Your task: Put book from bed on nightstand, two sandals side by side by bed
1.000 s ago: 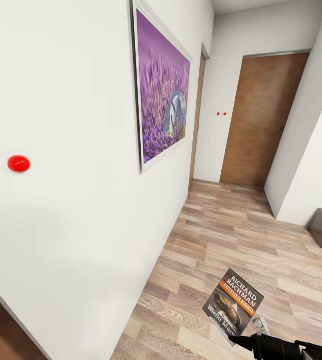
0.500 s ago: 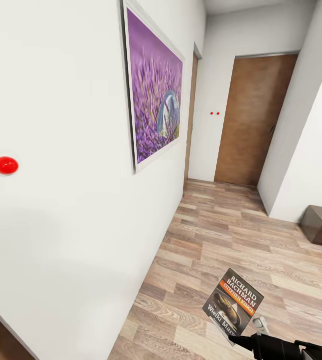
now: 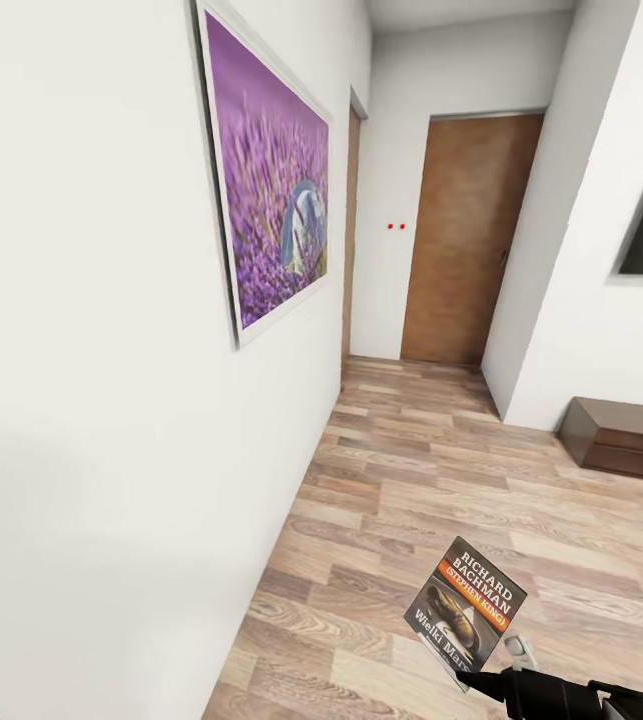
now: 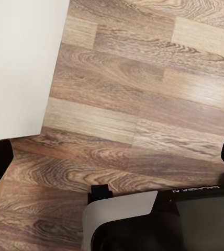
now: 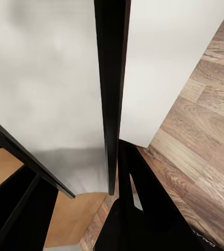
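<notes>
The right gripper [image 3: 491,682] has its jaws clamped on the lower corner of the book [image 3: 466,610], held cover-up above the plank floor [image 3: 431,500], right of the white wall [image 3: 111,420] bearing the lavender picture [image 3: 266,200]; the left jaws' spread cannot be told

Home hallway: framed lavender picture [image 3: 266,190], wooden door [image 3: 466,240], plank floor [image 3: 431,500].

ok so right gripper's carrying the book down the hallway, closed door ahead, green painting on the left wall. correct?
One thing is off: the painting is purple, a lavender field, not green, as the head view shows. The rest holds: the right gripper grips the book by its lower edge over the plank floor, with a closed brown door ahead.
</notes>
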### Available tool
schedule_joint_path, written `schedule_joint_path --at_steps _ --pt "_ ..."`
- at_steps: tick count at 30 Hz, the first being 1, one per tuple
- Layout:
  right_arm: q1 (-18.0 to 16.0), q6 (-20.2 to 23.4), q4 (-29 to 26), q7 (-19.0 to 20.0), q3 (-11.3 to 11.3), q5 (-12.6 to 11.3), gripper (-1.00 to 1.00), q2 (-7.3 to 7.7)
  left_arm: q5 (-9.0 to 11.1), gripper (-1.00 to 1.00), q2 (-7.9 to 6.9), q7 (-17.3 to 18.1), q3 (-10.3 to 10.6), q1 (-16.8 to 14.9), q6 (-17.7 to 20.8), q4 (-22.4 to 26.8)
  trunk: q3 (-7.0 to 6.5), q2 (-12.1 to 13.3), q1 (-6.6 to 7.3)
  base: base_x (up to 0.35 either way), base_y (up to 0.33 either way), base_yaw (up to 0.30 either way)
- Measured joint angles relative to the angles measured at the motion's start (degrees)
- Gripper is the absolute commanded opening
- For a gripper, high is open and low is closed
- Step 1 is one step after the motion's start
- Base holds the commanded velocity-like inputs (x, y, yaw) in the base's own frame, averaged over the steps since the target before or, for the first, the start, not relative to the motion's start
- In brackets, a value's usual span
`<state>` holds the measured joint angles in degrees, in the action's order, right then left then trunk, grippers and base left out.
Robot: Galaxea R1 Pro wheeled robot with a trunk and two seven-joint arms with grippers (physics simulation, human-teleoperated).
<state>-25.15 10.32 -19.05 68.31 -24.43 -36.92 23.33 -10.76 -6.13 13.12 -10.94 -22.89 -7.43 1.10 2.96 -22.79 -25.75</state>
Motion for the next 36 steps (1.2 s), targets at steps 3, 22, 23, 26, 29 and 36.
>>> schedule_joint_path --at_steps 3,22,23,26,29,36 --pt "0.0 0.0 0.0 0.0 0.0 0.0 -1.0 0.0 0.0 1.0 0.0 0.0 0.0 0.0 0.0 0.0 0.0 0.0 0.01 0.114 0.086 -0.033" --pt "0.0 0.0 0.0 0.1 0.0 0.0 -1.0 0.0 0.0 1.0 0.0 0.0 0.0 0.0 0.0 0.0 0.0 0.0 0.01 0.112 0.104 -0.001" --pt "0.0 0.0 0.0 0.1 0.0 0.0 -1.0 0.0 0.0 1.0 0.0 0.0 0.1 0.0 0.0 0.0 0.0 0.0 0.0 0.036 0.019 0.0" --pt "0.0 0.0 0.0 0.1 0.0 0.0 -1.0 0.0 0.0 1.0 0.0 0.0 0.1 0.0 0.0 0.0 0.0 0.0 0.01 0.104 0.003 0.0" --pt "0.0 0.0 0.0 0.1 0.0 0.0 -1.0 0.0 0.0 1.0 0.05 0.0 0.1 0.0 0.0 0.0 0.0 0.0 0.02 0.237 -0.064 0.0" --pt "0.0 0.0 0.0 0.1 0.0 0.0 -1.0 0.0 0.0 1.0 0.08 0.0 0.1 0.0 0.0 0.0 0.0 0.0 0.0 0.138 -0.048 0.0"
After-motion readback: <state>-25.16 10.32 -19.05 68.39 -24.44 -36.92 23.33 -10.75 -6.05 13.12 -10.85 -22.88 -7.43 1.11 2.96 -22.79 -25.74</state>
